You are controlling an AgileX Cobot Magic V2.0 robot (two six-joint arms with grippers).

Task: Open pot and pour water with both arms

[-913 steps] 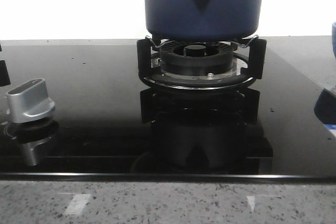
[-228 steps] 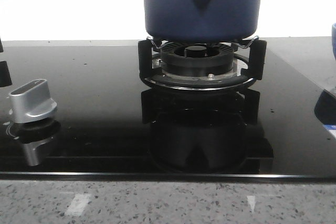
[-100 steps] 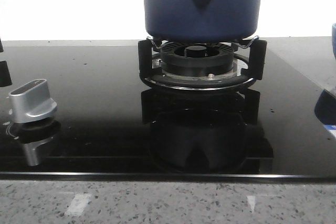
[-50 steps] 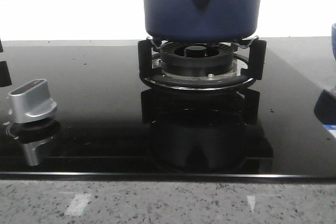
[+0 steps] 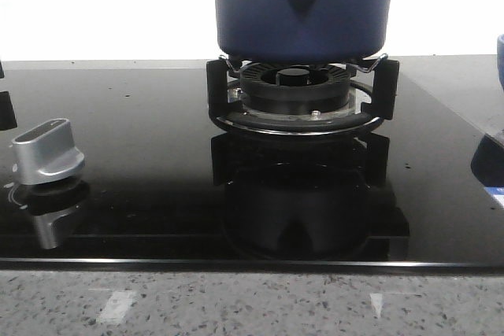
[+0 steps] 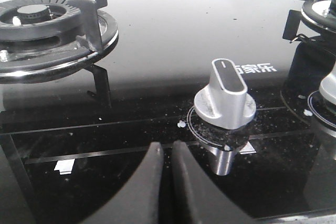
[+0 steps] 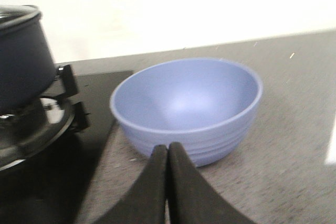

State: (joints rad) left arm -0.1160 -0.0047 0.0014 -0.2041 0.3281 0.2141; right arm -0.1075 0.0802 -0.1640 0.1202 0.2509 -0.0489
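Glossy black hob (image 5: 142,116) under navy matte pot (image 5: 302,17).

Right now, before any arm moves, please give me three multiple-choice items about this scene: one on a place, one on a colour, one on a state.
1. Where does the pot stand?
A. on the burner grate
B. inside the bowl
C. on the grey counter

2. What colour is the bowl?
A. red
B. light blue
C. white

3. How are the right gripper's fingers?
A. wide open
B. shut on the pot
C. shut on nothing

Answers:
1. A, since the front view shows the pot's base resting on the grate over the burner.
2. B, since the right wrist view shows a pale blue bowl on the counter beside the stove.
3. C, since the fingertips meet in front of the bowl with nothing between them.
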